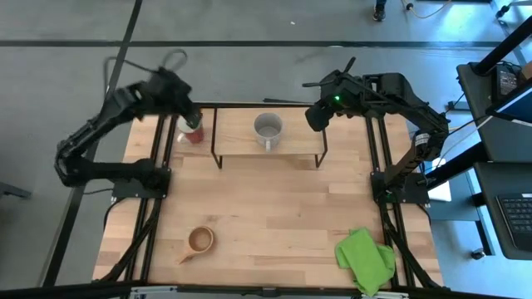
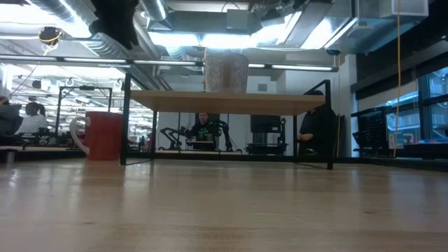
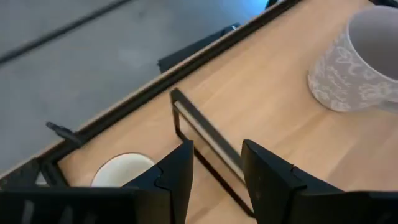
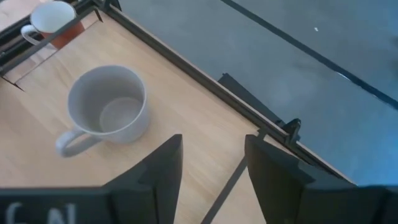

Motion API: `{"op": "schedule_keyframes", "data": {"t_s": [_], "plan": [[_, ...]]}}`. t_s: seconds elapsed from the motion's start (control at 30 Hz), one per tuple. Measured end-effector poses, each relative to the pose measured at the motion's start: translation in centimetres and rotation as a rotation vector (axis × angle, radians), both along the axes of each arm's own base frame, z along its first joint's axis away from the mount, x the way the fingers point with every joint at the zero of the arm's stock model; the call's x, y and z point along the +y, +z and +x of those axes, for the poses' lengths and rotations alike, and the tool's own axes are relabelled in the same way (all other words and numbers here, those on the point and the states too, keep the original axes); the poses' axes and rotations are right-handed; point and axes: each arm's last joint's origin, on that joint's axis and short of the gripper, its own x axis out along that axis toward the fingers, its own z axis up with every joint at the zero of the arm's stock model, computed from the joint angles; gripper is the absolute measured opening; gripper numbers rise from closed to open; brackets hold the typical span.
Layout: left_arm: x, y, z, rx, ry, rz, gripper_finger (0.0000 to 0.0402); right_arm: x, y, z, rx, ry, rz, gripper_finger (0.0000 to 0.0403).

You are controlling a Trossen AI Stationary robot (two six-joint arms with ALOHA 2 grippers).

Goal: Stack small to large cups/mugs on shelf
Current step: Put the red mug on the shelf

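Grey mug (image 1: 268, 128) empty on shelf (image 1: 237, 139); red mug (image 1: 193, 133) beside.

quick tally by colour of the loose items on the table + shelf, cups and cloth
Grey: 1, the grey mug on the shelf.
Red: 1, the red mug on the table beside the shelf, under the left gripper.
Tan: 1, the wooden cup on the table.
Green: 1, the green cloth.
Total: 4.

I work in a robotics lab. Beyond my tabletop (image 2: 224, 203) stand rows of benches, another robot arm rig (image 2: 203, 133) and seated people (image 2: 31, 119) under exposed ceiling ducts (image 2: 105, 45). Beside the tabletop, a keyboard (image 1: 517, 218) sits above grey concrete floor (image 1: 249, 25).
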Motion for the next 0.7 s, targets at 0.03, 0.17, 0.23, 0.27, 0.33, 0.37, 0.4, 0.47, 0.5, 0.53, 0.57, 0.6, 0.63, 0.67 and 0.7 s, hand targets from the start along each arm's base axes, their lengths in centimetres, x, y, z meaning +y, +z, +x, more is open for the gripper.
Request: {"op": "schedule_keyframes", "data": {"t_s": [0.03, 0.17, 0.23, 0.27, 0.33, 0.37, 0.4, 0.47, 0.5, 0.53, 0.57, 0.6, 0.63, 0.67, 0.7], "plan": [[0.7, 0.4, -0.7, 0.002, 0.007, -0.005, 0.013, 0.0, 0.0, 0.0, 0.006, 0.001, -0.004, 0.0175], [3.1, 0.7, -3.0, 0.102, 0.02, -0.089, 0.013, 0.0, 0.0, 0.0, 0.022, 0.016, -0.016, 0.0175], [4.4, 0.1, -3.8, 0.165, 0.008, -0.155, 0.013, 0.0, 0.0, 0.0, 0.028, 0.022, -0.019, 0.0175], [4.9, -0.4, -4.0, 0.205, -0.001, -0.192, 0.013, 0.0, 0.0, 0.0, 0.034, 0.028, -0.023, 0.0175], [5.9, -1.4, -3.9, 0.229, -0.035, -0.273, 0.013, 0.0, 0.0, 0.0, 0.038, 0.033, -0.026, 0.0175], [6.5, -1.8, -3.6, 0.238, -0.039, -0.29, 0.013, 0.0, 0.0, 0.0, 0.038, 0.033, -0.026, 0.0175], [7.1, -2.2, -3.3, 0.251, -0.034, -0.295, 0.013, 0.0, 0.0, 0.0, 0.038, 0.033, -0.026, 0.0175], [8.3, -2.6, -2.8, 0.25, 0.013, -0.289, 0.013, 0.0, 0.0, 0.0, 0.038, 0.033, -0.026, 0.0175], [8.8, -2.8, -2.7, 0.254, 0.04, -0.277, 0.013, 0.0, 0.0, 0.0, 0.038, 0.033, -0.026, 0.0175], [9.3, -3.0, -2.6, 0.269, 0.07, -0.272, 0.013, 0.0, 0.0, 0.0, 0.038, 0.032, -0.025, 0.0175], [9.7, -3.3, -2.4, 0.283, 0.098, -0.273, 0.013, 0.0, -0.1, 0.0, 0.038, 0.032, -0.025, 0.0175], [10.0, -3.5, -2.3, 0.294, 0.111, -0.276, 0.013, 0.0, 0.0, 0.0, 0.037, 0.032, -0.025, 0.0175], [10.2, -3.8, -2.2, 0.299, 0.114, -0.288, 0.013, 0.0, -0.1, 0.0, 0.036, 0.03, -0.024, 0.0175], [10.3, -4.0, -2.1, 0.31, 0.114, -0.31, 0.013, 0.0, 0.0, 0.0, 0.033, 0.027, -0.022, 0.0175], [10.4, -4.3, -2.1, 0.324, 0.111, -0.338, 0.013, 0.0, 0.0, 0.0, 0.028, 0.02, -0.018, 0.0175]]}}
